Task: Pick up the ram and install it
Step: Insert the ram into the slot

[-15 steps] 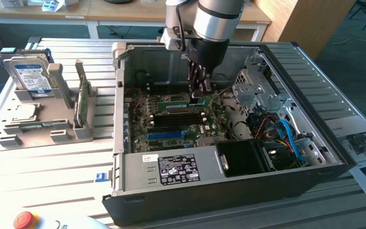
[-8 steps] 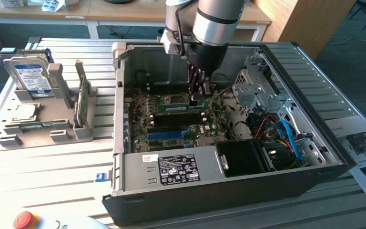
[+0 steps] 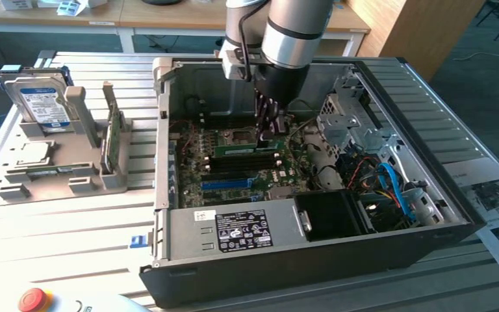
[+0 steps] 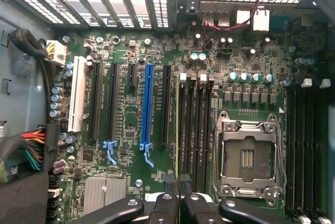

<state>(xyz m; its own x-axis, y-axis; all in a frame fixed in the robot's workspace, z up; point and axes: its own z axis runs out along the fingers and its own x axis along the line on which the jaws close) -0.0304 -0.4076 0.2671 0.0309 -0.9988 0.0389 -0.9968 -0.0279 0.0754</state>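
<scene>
Item 1. Slatted table (image 3: 59, 221): it carries everything I list below.

Item 2. Open computer case (image 3: 319, 266): lies on its side, cover off. Task status, as I judge it: the pick-up is done, since the ram is inside the case and above the board. What is still to come is the seating.

Item 3. Arm (image 3: 293, 32): reaches steeply down through the open side of the case. The wrist is nearly vertical and the tool points straight at the board.

Item 4. Grey holder rack (image 3: 24, 185): sits on the exterior view's left, well apart from the case. I see a hard drive (image 3: 41, 97) and a wider green card (image 3: 111, 140) standing in it, both untouched.

Item 5. Motherboard (image 4: 157, 51): on the floor of the case, with an empty processor socket (image 4: 246, 150) beside a bank of black memory slots (image 4: 196, 130).

Item 6. Gripper (image 3: 271, 133): low over that slot bank. Its fingers (image 4: 168, 203) are pressed nearly together, with a thin gap between them. I read this as a pinch on the top edge of the ram.

Item 7. Ram (image 3: 242, 148): is held on edge above the outer side of the bank, away from the socket. From the wrist view I see it edge-on as a thin green line (image 4: 177, 130), in line with the fingers. It is not yet in a slot, so I count pressing home and letting go as open.
</scene>
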